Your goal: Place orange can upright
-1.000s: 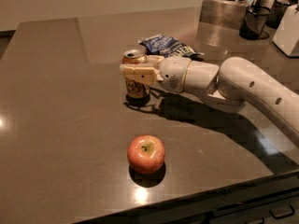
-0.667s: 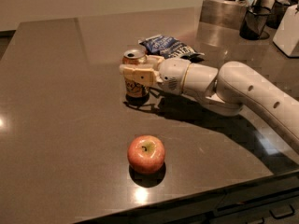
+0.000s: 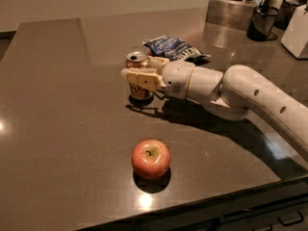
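The orange can (image 3: 138, 58) stands upright on the dark table (image 3: 62, 105), a little behind its middle, silver top up. My gripper (image 3: 138, 69) reaches in from the right and is opening around the can. One pale finger (image 3: 140, 78) crosses the can's front and the other lies behind it. The can's base rests on the table. The white arm (image 3: 250, 97) stretches off to the right edge.
A red-yellow apple (image 3: 150, 158) sits in front of the can, near the table's front edge. A dark blue crinkled snack bag (image 3: 174, 48) lies just behind the gripper. Metal containers (image 3: 231, 8) and a dark cup (image 3: 262, 22) stand at the back right.
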Available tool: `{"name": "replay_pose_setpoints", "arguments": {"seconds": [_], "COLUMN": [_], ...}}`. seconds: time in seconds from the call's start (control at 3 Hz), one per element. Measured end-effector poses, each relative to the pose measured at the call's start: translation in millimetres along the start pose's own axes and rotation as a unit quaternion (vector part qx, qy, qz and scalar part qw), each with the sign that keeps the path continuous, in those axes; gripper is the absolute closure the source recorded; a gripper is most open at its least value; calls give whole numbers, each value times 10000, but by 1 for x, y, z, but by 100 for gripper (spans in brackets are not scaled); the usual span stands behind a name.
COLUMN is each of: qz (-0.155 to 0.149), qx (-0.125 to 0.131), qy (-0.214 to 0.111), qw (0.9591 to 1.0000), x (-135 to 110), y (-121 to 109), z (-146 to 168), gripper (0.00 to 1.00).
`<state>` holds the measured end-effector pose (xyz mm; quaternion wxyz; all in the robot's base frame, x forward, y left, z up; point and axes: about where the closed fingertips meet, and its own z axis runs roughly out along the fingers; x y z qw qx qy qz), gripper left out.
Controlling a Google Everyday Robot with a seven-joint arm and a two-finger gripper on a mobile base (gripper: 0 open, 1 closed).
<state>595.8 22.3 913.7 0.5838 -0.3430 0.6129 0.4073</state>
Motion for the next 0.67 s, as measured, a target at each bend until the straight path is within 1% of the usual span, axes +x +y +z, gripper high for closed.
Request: {"name": "replay_pose_setpoints", "arguments": {"seconds": [0.33, 0.67], "qz": [-5, -5], "qx": [-17, -18], "qy": [1, 1], "qw": [10000, 10000], "x": [0, 0], "y": [2, 2], "z": [2, 2], "gripper": [0, 0]}}
